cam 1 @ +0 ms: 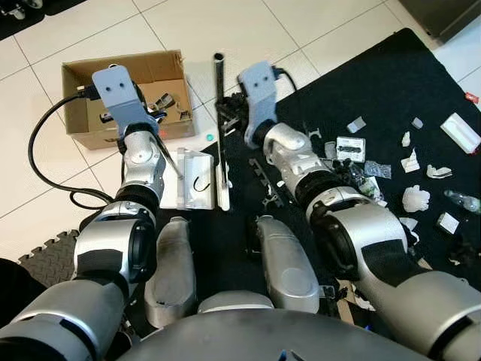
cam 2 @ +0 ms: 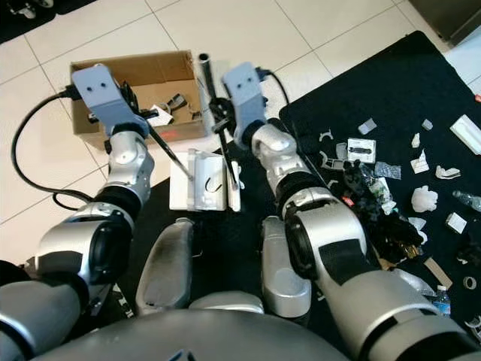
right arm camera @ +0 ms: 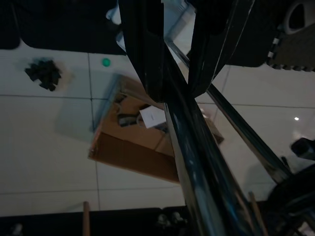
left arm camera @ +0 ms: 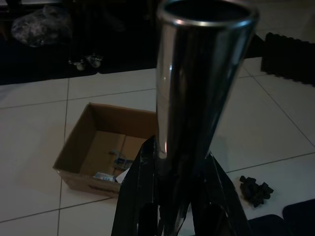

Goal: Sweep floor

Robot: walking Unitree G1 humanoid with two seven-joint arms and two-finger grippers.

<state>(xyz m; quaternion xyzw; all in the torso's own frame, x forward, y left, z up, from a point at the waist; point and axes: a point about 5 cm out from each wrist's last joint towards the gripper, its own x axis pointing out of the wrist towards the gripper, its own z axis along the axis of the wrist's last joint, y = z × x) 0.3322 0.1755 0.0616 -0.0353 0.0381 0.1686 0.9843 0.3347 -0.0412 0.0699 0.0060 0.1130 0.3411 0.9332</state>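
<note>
White floor tiles (cam 1: 188,22) meet a black mat (cam 1: 398,83) with lots of small scraps (cam 1: 417,197) of white trash on it. An open cardboard box (cam 1: 128,79) sits on the tiles ahead, with bits of rubbish inside. Just in front of it stands a white dustpan (cam 1: 192,180). The left claw (left arm camera: 172,196) is shut tight on a shiny metal pole (left arm camera: 197,88), the dustpan's handle. The right claw (right arm camera: 172,54) grips the dark broom pole (cam 1: 219,98), which stands upright beside the dustpan. Both silver arms reach forward and bend at the elbow.
</note>
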